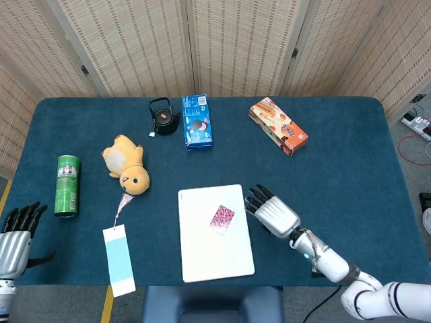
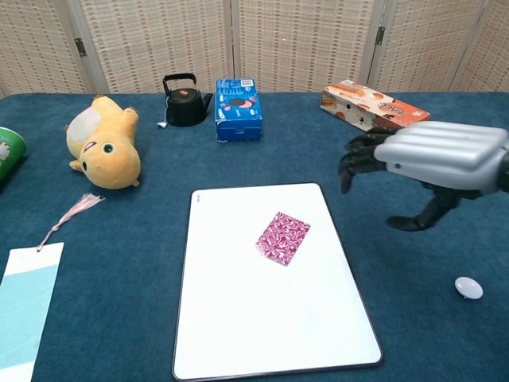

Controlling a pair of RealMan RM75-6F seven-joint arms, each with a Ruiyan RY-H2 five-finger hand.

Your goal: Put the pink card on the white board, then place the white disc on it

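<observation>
A robot test lab or demo room: a bench (image 1: 350, 141) covered in dark blue felt stands before woven folding screens (image 1: 236, 40), with a power strip (image 1: 417, 124) and cables on the bare floor well right of the fingers (image 1: 259, 196).
</observation>
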